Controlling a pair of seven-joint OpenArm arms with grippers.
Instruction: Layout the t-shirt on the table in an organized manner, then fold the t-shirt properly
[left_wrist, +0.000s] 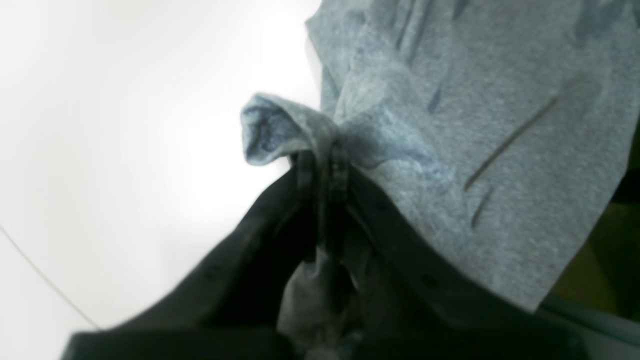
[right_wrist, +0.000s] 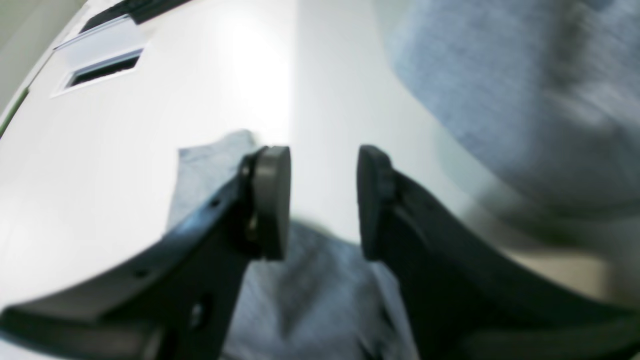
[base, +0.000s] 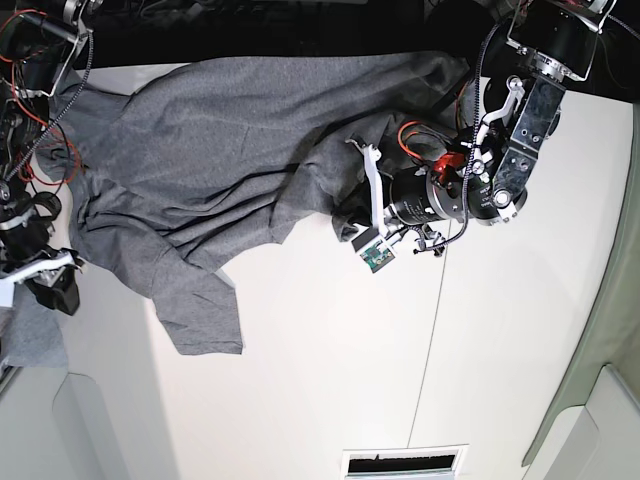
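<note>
The heather-grey t-shirt (base: 210, 150) lies rumpled across the far side of the white table (base: 320, 380), with one sleeve hanging toward the front (base: 205, 320). My left gripper (left_wrist: 322, 160) is shut on a bunched fold of the t-shirt (left_wrist: 475, 125), and in the base view it (base: 347, 215) sits at the cloth's right edge. My right gripper (right_wrist: 324, 200) is open, its round pads (right_wrist: 272, 200) apart with nothing between them, just above grey cloth (right_wrist: 310, 300). Seen from the base, it (base: 55, 288) is at the shirt's left edge.
A thin dark seam (base: 435, 330) crosses the table. A rectangular slot (base: 405, 462) is cut into the front edge, also visible in the right wrist view as a slot (right_wrist: 102, 70). Cables and arm hardware (base: 25, 60) crowd the far left corner.
</note>
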